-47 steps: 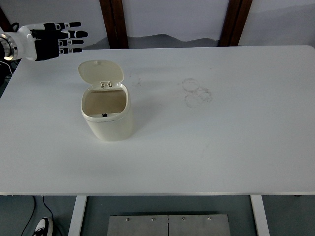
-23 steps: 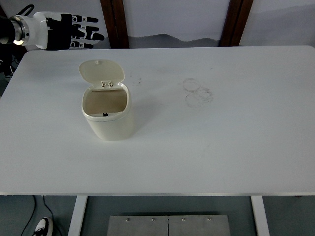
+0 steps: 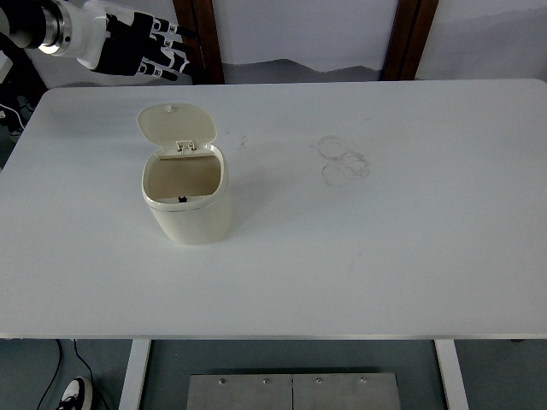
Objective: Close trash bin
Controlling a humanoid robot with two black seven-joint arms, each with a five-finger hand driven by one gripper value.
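Small cream plastic trash bin [image 3: 188, 201] stands open, rounded hinged lid [image 3: 176, 125] tipped back.
Beyond the lid, the left hand [image 3: 137, 53] hovers empty, fingers extended; light bin likely slides, so press the lid's rim.

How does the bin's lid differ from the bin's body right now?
The lid is flat and thin, tipped back behind the opening; the bin body is deep, rounded and stands upright. The lid shows a smooth inner face; the body shows a darker hollow inside. Both are cream plastic, joined at the hinge.
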